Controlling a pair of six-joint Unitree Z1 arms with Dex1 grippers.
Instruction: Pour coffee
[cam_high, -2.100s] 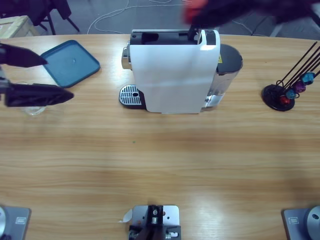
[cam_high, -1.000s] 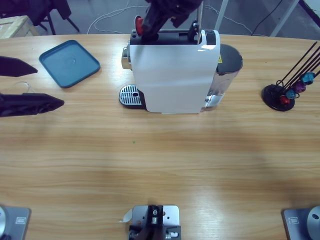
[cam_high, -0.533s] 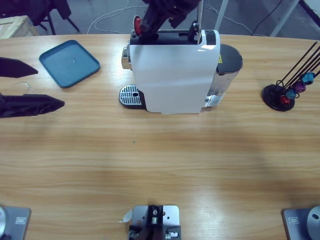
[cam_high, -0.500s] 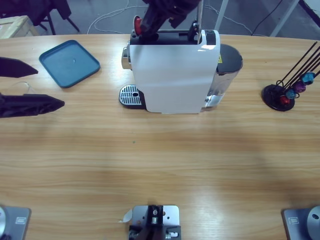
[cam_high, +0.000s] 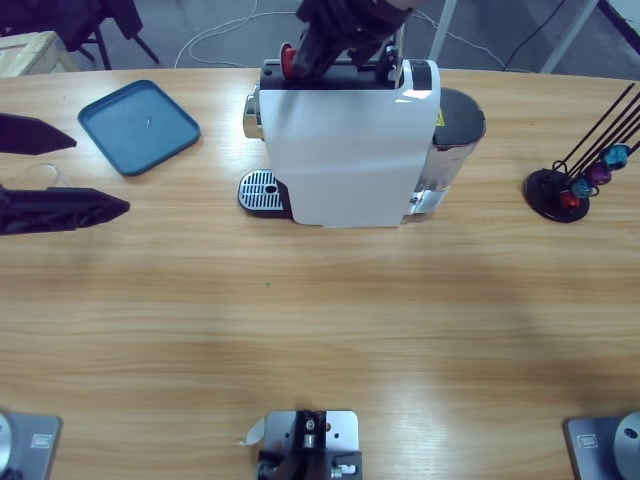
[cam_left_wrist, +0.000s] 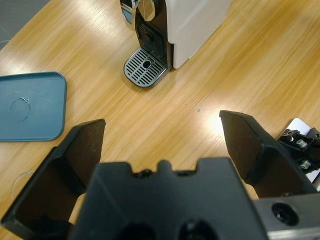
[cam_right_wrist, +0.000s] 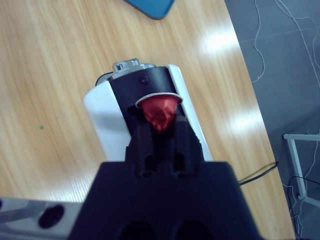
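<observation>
The white coffee machine (cam_high: 340, 140) stands at the back middle of the table, with its black top slot (cam_high: 330, 68) facing up. My right gripper (cam_high: 300, 55) reaches in from the top edge, shut on a red coffee capsule (cam_high: 287, 58) just over the left end of that slot. In the right wrist view the red capsule (cam_right_wrist: 160, 114) sits foil-forward between the jaws of the right gripper (cam_right_wrist: 160, 127), right above the machine's black top (cam_right_wrist: 145, 85). My left gripper (cam_high: 100, 172) hovers at the left edge, open and holding nothing. The left gripper (cam_left_wrist: 162, 125) looks towards the drip grate (cam_left_wrist: 145, 67).
A blue tray (cam_high: 140, 125) lies at the back left. A black capsule stand (cam_high: 572, 190) with coloured capsules is at the far right. The round metal drip grate (cam_high: 261, 190) juts out at the machine's left front. Bare wood fills the table's front half.
My right gripper has carried the red capsule slightly right and lower, closer onto the machine's top slot. The left gripper has held still.
</observation>
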